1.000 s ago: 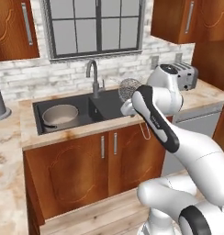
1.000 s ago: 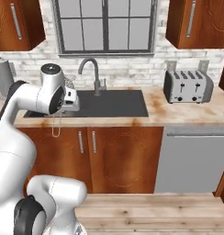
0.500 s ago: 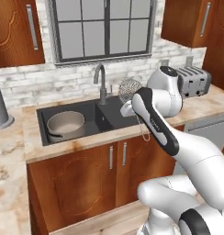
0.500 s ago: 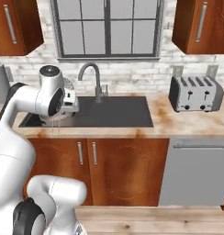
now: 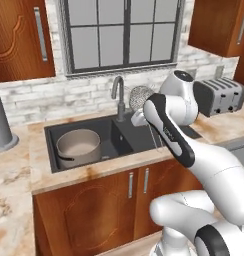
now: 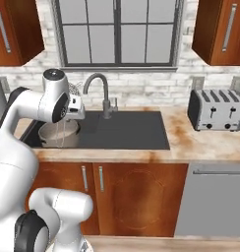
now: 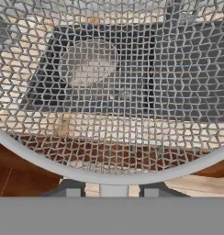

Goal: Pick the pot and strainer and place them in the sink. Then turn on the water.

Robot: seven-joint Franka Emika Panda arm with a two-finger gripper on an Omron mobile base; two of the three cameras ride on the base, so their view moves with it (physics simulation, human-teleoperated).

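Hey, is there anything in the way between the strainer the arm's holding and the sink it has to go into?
Nothing visible blocks it. The strainer hangs in the gripper in front of the sink. The pot already sits in the basin; the flat drainboard on the right looks free.

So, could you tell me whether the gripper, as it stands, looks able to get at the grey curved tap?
Probably not yet: the gripper is shut on the round silver wire-mesh strainer, which hangs between it and the grey curved tap. The strainer likely has to go into the dark sink first.
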